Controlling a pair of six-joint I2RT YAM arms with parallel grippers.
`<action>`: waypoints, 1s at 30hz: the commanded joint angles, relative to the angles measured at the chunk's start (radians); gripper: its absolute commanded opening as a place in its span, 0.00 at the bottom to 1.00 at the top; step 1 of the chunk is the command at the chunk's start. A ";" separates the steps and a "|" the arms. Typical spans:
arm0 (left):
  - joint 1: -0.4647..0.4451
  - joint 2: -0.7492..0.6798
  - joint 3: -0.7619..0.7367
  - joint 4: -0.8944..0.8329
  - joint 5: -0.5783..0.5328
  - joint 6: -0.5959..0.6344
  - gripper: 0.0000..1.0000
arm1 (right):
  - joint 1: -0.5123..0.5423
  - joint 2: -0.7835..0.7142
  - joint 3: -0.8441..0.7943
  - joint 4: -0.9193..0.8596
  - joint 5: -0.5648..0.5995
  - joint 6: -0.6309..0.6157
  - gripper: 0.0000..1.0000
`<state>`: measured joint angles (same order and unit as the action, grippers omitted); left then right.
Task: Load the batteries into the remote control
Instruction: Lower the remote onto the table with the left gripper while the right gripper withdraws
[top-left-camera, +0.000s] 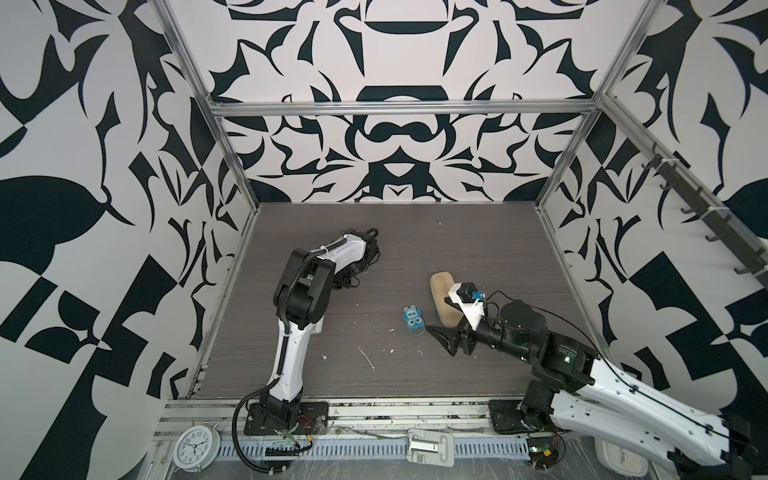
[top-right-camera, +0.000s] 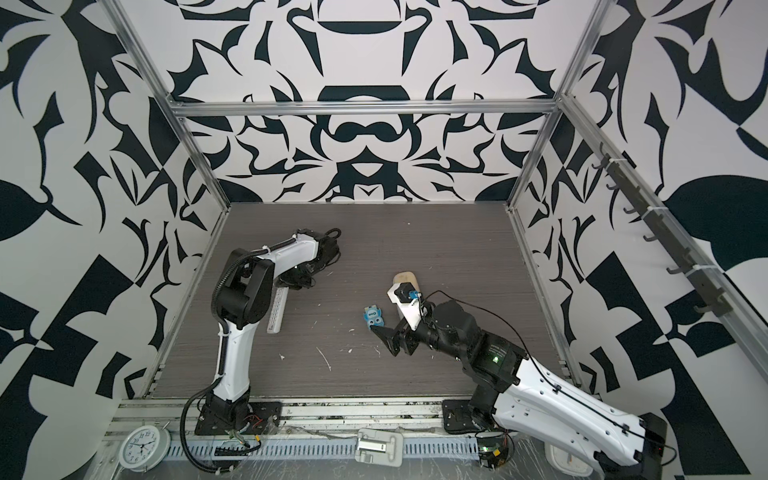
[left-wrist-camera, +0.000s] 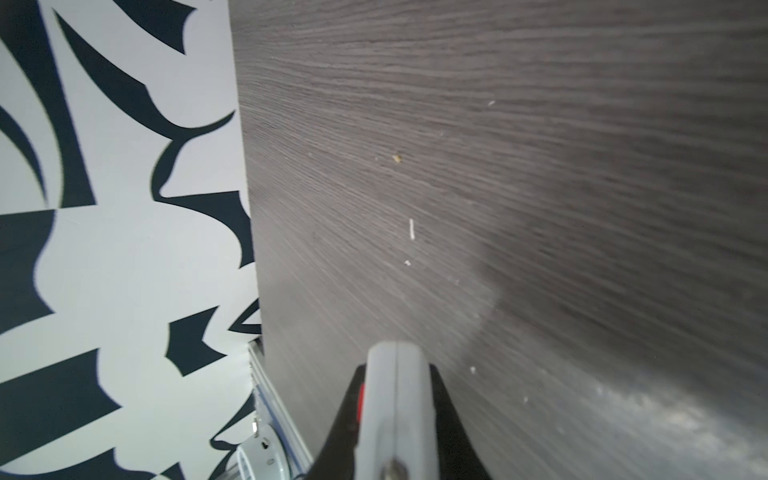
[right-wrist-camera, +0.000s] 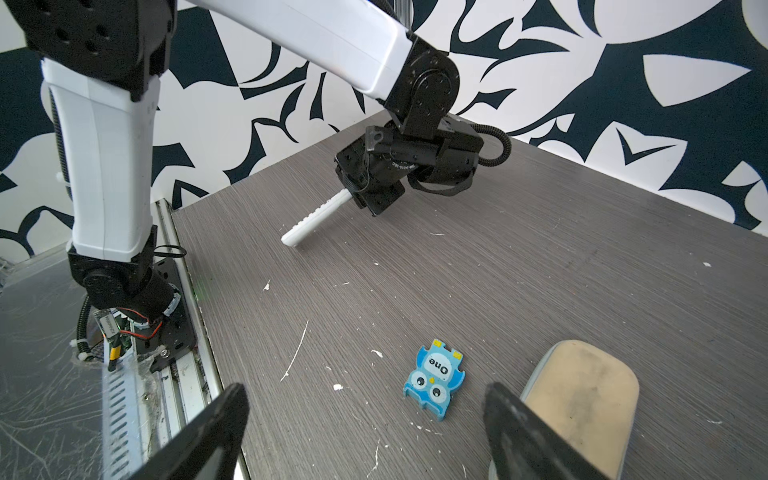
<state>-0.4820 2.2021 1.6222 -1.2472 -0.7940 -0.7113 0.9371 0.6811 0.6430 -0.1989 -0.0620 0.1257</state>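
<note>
**Inspector:** Location of the remote?

**Assistant:** The long slim white plastic remote control (right-wrist-camera: 316, 218) is clamped at one end in the left hand (right-wrist-camera: 368, 199), whose jaws are closed tight on its sides. The rest juts out past the fingertips with the button rows uppermost, sloping down toward the grey wood-grain bench (right-wrist-camera: 540, 249). I cannot tell whether its free end touches.

**Inspector:** The right hand?

**Assistant:** The right hand (right-wrist-camera: 365, 390) is spread wide with nothing between its fingers. It is well apart from the left hand.

**Inspector:** Items around it?

**Assistant:** A small blue owl-shaped block (right-wrist-camera: 434, 380) with printed eyes lies flat just ahead of the gap between the fingers. A scuffed tan oblong case (right-wrist-camera: 582, 395) lies beside the block, its near end hidden behind one finger. Thin white scraps (right-wrist-camera: 296, 353) are scattered on the bench between this hand and the remote control.
</note>
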 joint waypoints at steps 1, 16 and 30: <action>-0.007 0.039 -0.018 -0.007 0.015 -0.066 0.14 | -0.006 -0.012 -0.007 0.015 0.014 -0.015 0.92; -0.064 -0.016 -0.065 0.145 0.132 -0.089 0.45 | -0.025 -0.040 -0.004 -0.003 0.086 -0.011 0.93; -0.059 -0.673 -0.368 0.351 0.275 0.090 0.99 | -0.088 -0.019 -0.008 -0.053 0.465 0.074 1.00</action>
<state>-0.5583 1.6356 1.3174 -0.9272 -0.5514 -0.6842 0.8753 0.6479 0.6304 -0.2615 0.2863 0.1661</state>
